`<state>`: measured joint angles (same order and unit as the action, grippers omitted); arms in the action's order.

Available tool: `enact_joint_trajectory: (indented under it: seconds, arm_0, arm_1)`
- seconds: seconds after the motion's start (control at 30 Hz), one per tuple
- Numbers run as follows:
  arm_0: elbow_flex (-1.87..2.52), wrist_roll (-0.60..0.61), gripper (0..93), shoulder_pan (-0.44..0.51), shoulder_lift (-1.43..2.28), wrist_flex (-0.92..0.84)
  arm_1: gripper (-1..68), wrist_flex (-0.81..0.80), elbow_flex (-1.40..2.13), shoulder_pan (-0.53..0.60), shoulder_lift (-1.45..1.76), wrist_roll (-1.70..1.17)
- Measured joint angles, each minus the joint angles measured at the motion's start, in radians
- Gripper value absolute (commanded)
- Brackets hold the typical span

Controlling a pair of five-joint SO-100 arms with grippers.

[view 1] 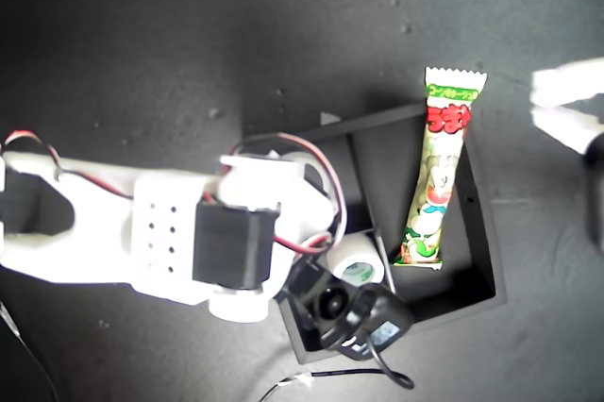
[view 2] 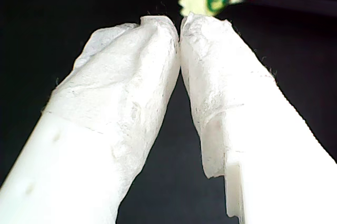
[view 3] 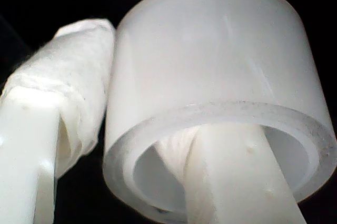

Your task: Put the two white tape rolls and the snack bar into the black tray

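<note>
Roll [view 3: 216, 77] looked light and stiff, and my second tool [view 3: 152, 129] pinched its wall, one finger through the hole, low-centre in the exterior view over the tray [view 1: 477, 232]. Bar [view 1: 437, 171] lay inside. My first tool [view 2: 180, 34] sat closed, empty.

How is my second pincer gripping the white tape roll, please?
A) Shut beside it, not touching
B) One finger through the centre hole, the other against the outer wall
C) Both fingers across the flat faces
B: in the second wrist view, one finger of my second pincer passes through the white tape roll's hole while the padded one presses its outer wall.
</note>
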<state>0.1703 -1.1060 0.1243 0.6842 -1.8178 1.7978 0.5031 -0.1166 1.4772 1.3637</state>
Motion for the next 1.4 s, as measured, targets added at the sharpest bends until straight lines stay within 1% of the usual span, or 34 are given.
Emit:
enact_joint_trajectory:
  seconds: [0.07,0.23,0.37,0.5,0.67,0.9,1.0,1.1,1.13,1.27,1.33,1.4]
  arm_0:
    - [0.000,-0.012,1.3,0.005,-0.003,0.000]
    - [0.006,-0.025,9.4,0.009,-0.054,0.000]
    - [0.032,-0.029,12.1,0.015,-0.078,0.000]
    - [0.098,-0.032,12.1,0.018,-0.061,0.000]
    - [0.259,-0.023,10.6,0.005,0.095,0.000]
    - [0.526,0.064,9.4,-0.067,0.617,0.000]
    - [0.661,0.067,7.9,-0.060,0.833,0.000]
    - [0.844,0.021,2.8,-0.034,1.011,0.017]
    - [0.939,0.005,0.6,-0.028,1.086,0.055]
    - [1.374,-0.077,0.1,-0.025,1.405,0.235]
    - [1.618,-0.112,0.1,-0.026,1.597,0.330]
    - [1.829,-0.141,0.1,-0.021,1.766,0.397]
  arm_1:
    - [-0.4,0.000,0.097,0.031,0.107,0.063]
    - [-0.5,0.000,0.353,0.080,0.342,0.209]
    - [-0.5,-0.014,0.571,0.149,0.479,0.307]
    - [-0.5,-0.132,0.825,0.184,0.594,0.362]
    - [-0.6,-0.344,1.201,0.213,0.772,0.382]
    - [-0.7,-0.649,1.861,0.187,1.181,0.380]
    - [-0.7,-0.761,2.117,0.150,1.350,0.380]
    - [-0.7,-0.847,2.310,0.138,1.483,0.380]
    - [-0.7,-0.862,2.365,0.126,1.529,0.380]
    - [-0.7,-0.873,2.539,0.071,1.738,0.380]
    - [-0.7,-0.842,2.585,0.052,1.833,0.382]
    - [-0.7,-0.830,2.600,0.034,1.841,0.380]
